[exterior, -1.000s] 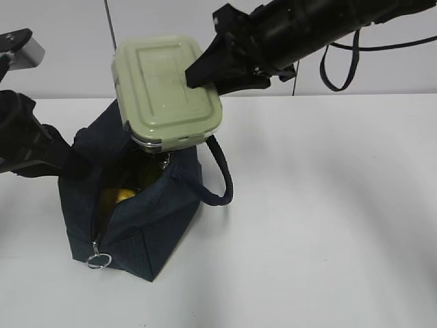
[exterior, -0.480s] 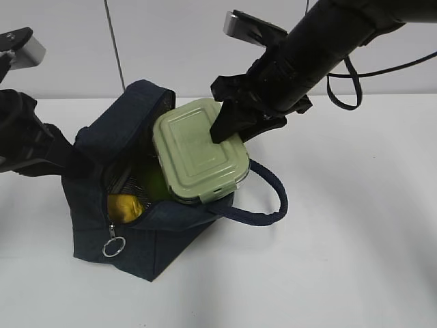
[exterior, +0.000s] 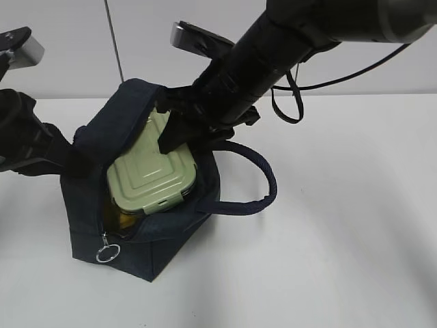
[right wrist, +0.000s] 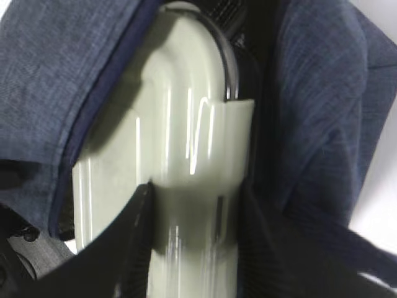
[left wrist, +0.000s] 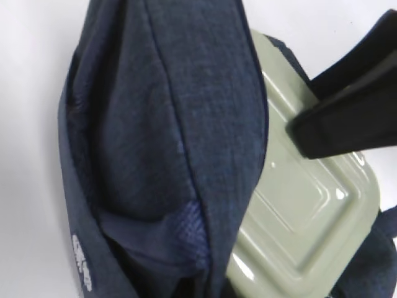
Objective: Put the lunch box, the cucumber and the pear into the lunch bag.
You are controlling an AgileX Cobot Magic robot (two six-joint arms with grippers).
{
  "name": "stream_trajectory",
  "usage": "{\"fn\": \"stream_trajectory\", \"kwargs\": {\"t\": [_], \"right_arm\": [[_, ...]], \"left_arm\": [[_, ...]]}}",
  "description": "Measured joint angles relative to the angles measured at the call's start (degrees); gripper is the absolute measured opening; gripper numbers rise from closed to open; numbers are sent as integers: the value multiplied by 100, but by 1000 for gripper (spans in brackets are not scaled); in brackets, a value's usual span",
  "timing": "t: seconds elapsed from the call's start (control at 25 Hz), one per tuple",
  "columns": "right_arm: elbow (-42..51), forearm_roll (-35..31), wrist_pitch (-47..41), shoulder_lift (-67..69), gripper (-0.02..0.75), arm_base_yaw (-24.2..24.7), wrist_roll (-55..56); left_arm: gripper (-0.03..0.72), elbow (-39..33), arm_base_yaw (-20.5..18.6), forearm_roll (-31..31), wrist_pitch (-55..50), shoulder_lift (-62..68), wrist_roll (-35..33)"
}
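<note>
The right claw (exterior: 179, 133) is pinching the far end of the lunch box (exterior: 151, 175), one finger on the lid and the other below it, as the right wrist view shows with the dark fingers (right wrist: 121, 248) on either side of the pale green lid. The box sits tilted in the open mouth of the lunch bag (exterior: 147, 239), its near end low toward 7 o'clock and its far end high toward 1 o'clock, filling most of the opening. A sliver of yellow shows under its near edge; whether that is the pear cannot be told. The bag's loop handle (exterior: 263, 188) hangs out toward 3 o'clock, and the zipper ring (exterior: 104, 254) dangles at its near corner. The left arm (exterior: 24, 140) is at the bag's 9 o'clock side against the fabric; its claw is pressed together. The bag stands on a white table (exterior: 341, 239)
</note>
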State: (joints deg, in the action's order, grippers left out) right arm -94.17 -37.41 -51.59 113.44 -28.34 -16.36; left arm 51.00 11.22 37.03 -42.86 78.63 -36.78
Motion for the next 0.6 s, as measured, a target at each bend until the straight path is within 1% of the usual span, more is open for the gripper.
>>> {"fn": "stream_trajectory", "kwargs": {"t": [0.12,0.32,0.36,0.44,0.48,0.52,0.6], "right_arm": [[-190,-32,-10,167,269,-23,78],[-230,-116,-31,352,279,-23,-4],[-239,-146,-46,362,300,-23,-87],[-252,-169,-120,362,370,-23,-284],[-293,-240,-172,362,444,-23,-373],[-340,-283,-194,338,490,-23,-425],[-403,-294,-193,242,546,-35,-463]], "left_arm": [[1,0,0,0,0,0,0],[1,0,18,0,-10,0,0],[1,0,18,0,-10,0,0],[1,0,18,0,-10,0,0],[1,0,18,0,-10,0,0],[1,0,18,0,-11,0,5],[1,0,18,7,-31,0,5]]}}
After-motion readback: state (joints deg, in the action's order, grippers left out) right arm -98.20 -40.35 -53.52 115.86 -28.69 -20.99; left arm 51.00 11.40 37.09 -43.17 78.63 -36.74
